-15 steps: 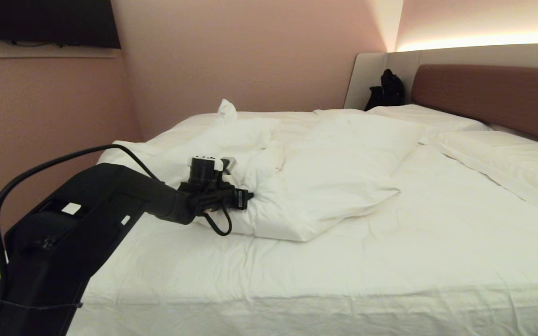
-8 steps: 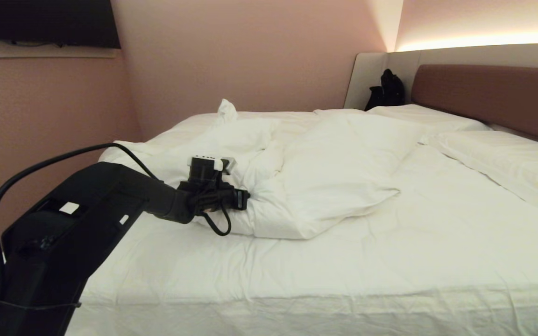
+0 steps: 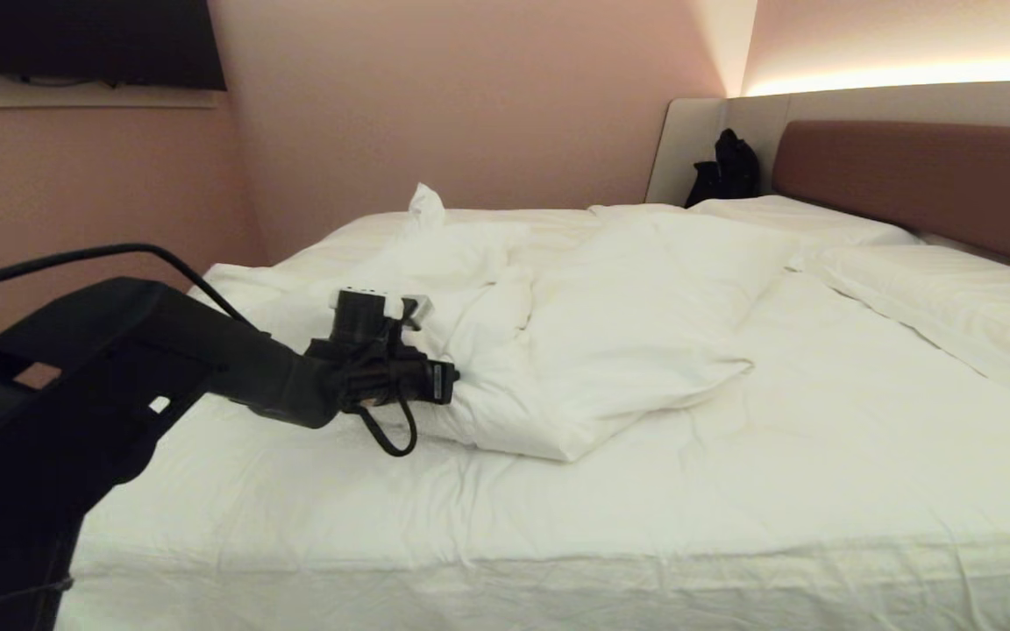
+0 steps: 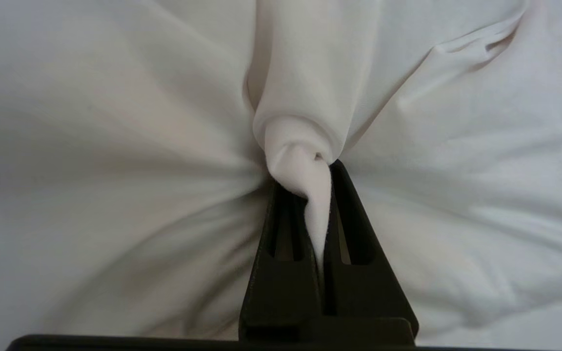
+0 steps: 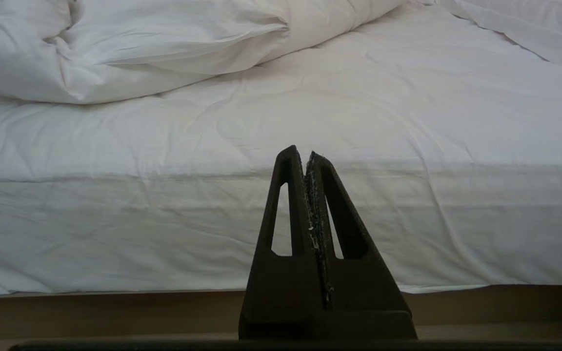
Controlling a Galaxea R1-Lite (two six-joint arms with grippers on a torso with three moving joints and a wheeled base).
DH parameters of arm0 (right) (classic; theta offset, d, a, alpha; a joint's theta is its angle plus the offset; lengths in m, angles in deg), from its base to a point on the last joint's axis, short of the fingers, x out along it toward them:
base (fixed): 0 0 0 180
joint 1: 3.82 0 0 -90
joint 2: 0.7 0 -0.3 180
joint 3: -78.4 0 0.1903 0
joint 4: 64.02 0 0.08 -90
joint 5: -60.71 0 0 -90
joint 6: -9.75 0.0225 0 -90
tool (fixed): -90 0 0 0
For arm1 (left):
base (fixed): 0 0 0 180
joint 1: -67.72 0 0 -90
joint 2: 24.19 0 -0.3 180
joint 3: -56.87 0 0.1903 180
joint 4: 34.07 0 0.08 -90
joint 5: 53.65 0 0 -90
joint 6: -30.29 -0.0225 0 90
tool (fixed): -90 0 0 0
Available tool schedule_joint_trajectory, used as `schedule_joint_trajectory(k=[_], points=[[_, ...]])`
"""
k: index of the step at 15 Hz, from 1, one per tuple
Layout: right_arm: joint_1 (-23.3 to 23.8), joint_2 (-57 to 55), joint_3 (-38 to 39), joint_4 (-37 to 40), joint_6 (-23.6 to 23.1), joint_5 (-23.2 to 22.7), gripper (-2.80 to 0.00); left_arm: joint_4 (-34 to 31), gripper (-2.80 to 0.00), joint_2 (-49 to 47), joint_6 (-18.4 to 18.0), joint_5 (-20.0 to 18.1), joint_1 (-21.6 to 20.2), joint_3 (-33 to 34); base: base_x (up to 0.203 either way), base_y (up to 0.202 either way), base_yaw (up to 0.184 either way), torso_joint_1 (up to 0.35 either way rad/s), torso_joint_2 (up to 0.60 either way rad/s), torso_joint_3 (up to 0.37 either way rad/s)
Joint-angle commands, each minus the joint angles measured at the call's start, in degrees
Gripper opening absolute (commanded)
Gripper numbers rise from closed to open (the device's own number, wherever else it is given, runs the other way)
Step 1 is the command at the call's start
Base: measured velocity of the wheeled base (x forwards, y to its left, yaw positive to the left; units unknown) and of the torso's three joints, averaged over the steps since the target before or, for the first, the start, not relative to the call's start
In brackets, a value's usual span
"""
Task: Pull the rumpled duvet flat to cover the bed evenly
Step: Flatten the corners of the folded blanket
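The white puffy duvet [image 3: 610, 324] lies bunched across the far left half of the bed [image 3: 733, 491], leaving the near sheet bare. My left gripper [image 3: 451, 386] reaches in from the left at the duvet's near edge. Its jaws are shut on a pinched fold of the duvet [image 4: 305, 161], which bulges out past the fingertips. The cloth around the left gripper [image 4: 317, 168] is drawn into taut creases. My right gripper [image 5: 307, 155] is shut and empty, held low in front of the bed's near side. The duvet [image 5: 139, 44] shows beyond it.
Two white pillows [image 3: 935, 289] lie along the reddish-brown headboard [image 3: 926, 184] at the right. A black bag [image 3: 727, 168] leans in the far corner. A dark screen [image 3: 88, 39] hangs on the pink wall. The platform base [image 5: 115, 312] runs below the mattress.
My left arm has drawn back toward the left and near side. The pinched duvet edge has followed it a little. The rest of the scene has stayed put.
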Motion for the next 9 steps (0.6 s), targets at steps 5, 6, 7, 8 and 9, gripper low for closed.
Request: schedule_joint_trajectory(k=[5,6,7,8,9], points=[[0.1,-0.1,0.0,0.0,0.0,0.0,-2.8,-0.5,-2.8,19.3,0.2,-0.2,1.9,15.3,0.0,0.0,0.0,0.0,0.0,0.0],[0.0,-0.1,0.0,0.0,0.0,0.0,-2.8,-0.7,-2.8,22.0,0.1,-0.1,2.4,17.8,0.0,0.0,0.0,0.0,0.0,0.0],[0.0,-0.1,0.0,0.0,0.0,0.0,-2.8,-1.3,-2.8,24.4,0.1,-0.1,2.8,20.6,0.0,0.0,0.0,0.0,0.0,0.0],[0.0,-0.1,0.0,0.0,0.0,0.0,-2.8,-2.5,-2.8,26.0,0.1,-0.1,3.3,23.0,0.0,0.0,0.0,0.0,0.0,0.0],[0.0,-0.1,0.0,0.0,0.0,0.0,-2.8,-3.8,-2.8,27.1,0.2,-0.1,3.7,25.2,0.0,0.0,0.0,0.0,0.0,0.0]])
